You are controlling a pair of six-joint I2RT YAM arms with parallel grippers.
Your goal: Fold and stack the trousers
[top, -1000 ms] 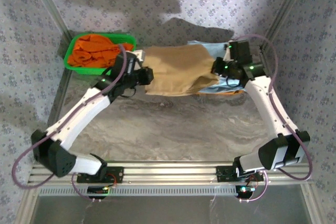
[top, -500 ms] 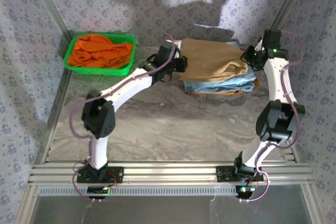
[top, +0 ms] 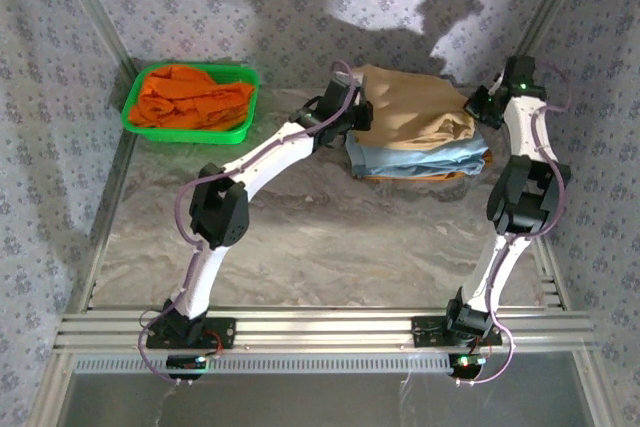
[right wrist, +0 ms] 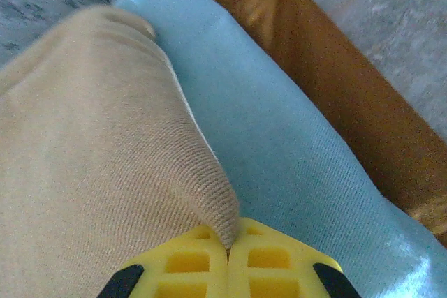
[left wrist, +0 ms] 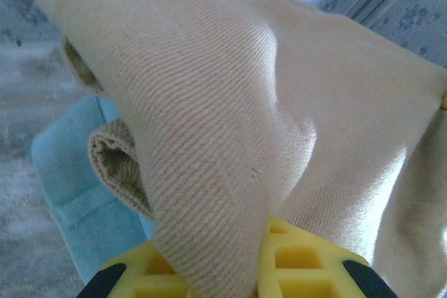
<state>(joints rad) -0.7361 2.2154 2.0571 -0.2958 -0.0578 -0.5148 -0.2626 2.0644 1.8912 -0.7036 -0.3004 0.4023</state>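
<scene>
Atop the light blue garments (top: 420,155), my left jaws and right jaws are pinching the tan trousers (top: 410,112) at opposite ends; a green basket (top: 185,133) is sitting well apart.

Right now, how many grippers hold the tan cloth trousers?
2: the left gripper pinches the left edge of the tan cloth trousers, the right gripper the right edge.

top external: high above, looking down, far from the trousers (top: 410,112) | left wrist: hard against the trousers' left edge, facing across them | right wrist: hard against their right edge | shared by all: trousers, light blue garment (top: 420,159) underneath
</scene>
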